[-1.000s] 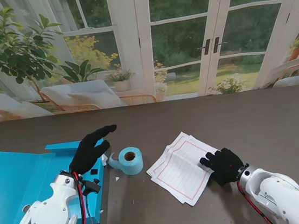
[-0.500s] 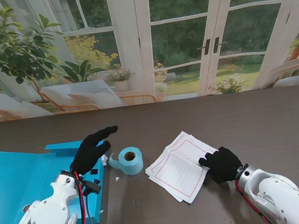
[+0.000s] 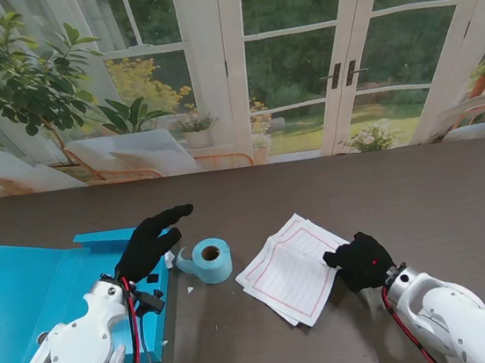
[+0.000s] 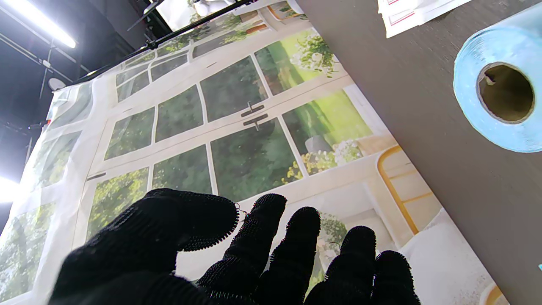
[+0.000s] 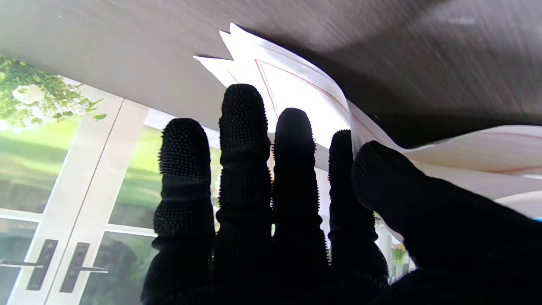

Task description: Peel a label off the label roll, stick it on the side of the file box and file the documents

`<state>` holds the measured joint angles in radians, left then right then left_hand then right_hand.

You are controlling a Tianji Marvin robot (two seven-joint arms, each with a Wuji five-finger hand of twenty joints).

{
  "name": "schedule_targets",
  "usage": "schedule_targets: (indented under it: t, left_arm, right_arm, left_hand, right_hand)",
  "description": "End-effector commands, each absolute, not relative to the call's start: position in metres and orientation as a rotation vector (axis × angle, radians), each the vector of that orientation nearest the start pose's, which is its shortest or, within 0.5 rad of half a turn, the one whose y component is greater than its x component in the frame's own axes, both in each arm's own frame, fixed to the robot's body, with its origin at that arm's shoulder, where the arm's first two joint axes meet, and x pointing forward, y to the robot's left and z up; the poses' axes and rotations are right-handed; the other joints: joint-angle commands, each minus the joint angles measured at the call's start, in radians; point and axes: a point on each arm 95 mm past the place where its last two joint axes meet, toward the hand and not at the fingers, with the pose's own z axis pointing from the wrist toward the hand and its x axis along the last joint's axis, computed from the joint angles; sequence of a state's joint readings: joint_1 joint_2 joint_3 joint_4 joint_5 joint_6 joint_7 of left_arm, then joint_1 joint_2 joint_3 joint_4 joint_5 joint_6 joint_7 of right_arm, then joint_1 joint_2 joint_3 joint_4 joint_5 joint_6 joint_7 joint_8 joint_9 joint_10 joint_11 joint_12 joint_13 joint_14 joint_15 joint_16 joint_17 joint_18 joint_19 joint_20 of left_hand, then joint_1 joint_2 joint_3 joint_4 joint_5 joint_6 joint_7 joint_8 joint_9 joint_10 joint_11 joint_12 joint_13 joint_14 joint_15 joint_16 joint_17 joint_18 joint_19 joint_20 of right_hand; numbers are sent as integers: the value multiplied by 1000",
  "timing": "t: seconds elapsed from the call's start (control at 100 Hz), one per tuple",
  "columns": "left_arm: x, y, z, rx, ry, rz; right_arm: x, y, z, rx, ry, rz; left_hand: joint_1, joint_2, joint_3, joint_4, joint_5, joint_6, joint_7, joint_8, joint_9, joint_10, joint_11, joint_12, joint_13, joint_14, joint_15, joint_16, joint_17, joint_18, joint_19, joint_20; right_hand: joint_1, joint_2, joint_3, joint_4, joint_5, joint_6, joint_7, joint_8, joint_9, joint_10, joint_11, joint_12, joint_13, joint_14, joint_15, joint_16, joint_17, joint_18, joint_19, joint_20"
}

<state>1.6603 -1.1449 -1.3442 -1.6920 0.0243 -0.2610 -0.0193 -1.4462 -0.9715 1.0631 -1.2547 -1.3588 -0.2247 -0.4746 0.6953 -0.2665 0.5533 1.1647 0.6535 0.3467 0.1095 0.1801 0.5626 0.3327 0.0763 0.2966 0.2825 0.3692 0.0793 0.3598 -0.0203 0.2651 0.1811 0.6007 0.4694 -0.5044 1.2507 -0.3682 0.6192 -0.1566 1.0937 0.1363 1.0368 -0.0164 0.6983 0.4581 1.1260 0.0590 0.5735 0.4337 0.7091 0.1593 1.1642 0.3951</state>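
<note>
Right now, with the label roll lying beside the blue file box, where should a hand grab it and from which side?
Take the label roll by its curved outer wall, coming down from above with thumb and fingers on opposite sides. It appears to lie tilted with the core hole facing up, so the wall is free all round. The left hand is nearest; keep off the loose tail on the side toward the file box.

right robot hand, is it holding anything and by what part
The right robot hand grips the white red-bordered paper documents at their right edge, thumb against fingers. The left robot hand holds nothing.
</note>
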Motion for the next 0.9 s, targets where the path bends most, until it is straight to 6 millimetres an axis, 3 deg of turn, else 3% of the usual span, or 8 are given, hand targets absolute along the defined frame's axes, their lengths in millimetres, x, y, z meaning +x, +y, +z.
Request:
schedule_targets:
  t: [0.0, 0.5, 0.7, 0.82, 0.89]
  left_arm:
    - [384, 5, -288, -1872, 811, -2365]
    - [385, 5, -290, -1900, 827, -2348]
    - [386, 5, -291, -1902, 838, -2342]
    - [386, 5, -292, -1905, 852, -2334]
    - [386, 5, -292, -1908, 855, -2332]
  right_arm:
    - [397, -40, -385, 613, 1731, 1434]
    - [391, -41, -369, 803, 1712, 1536]
    - [386, -39, -366, 815, 1687, 1535]
    - [384, -35, -364, 815, 1670, 1533]
    - [383, -34, -364, 821, 1667, 1524]
  left_hand:
    - [-47, 51, -17, -32, 1, -2, -22, -6, -21, -8, -13, -13, 4, 6, -2, 4, -19, -22, -29, -6]
    - [-50, 59, -21, -40, -2, -2, -23, -6, -30, -10, -14, -14, -1, 4, -3, 3, -22, -25, -29, -4]
    - [-51, 61, -23, -43, -1, -2, -23, -6, -32, -8, -14, -14, -2, 4, -3, 3, -23, -24, -29, -4]
    - [-52, 64, -25, -45, -9, -1, -26, -7, -33, -8, -14, -14, -3, 5, -4, 3, -25, -25, -30, -3]
    - [-52, 65, -25, -46, -6, -1, -25, -6, -34, -8, -14, -14, -4, 5, -4, 3, -25, -25, -30, -3]
  right_hand:
    - [41, -40, 44, -12, 36, -38, 45, -6, 45, 6, -10, 16, 50, -4, 1, 19, -154, 1, 41, -19]
    - [58, -59, 55, -18, 57, -6, 66, -21, 101, 37, -45, 35, 92, 28, 11, 48, -137, 34, 60, -16]
    - [62, 2, 6, -6, 1, 46, 45, -15, 52, 61, -47, 42, 62, 53, -3, 53, -167, 50, 56, -11]
    - [-19, 75, -18, 27, -61, 114, -8, 5, -12, 69, -25, 28, 25, 69, -9, 56, -204, 72, 40, -4]
    - [-118, 99, 2, 86, -77, 152, -58, 40, -39, 76, -11, 19, 11, 74, -7, 56, -217, 75, 33, 4]
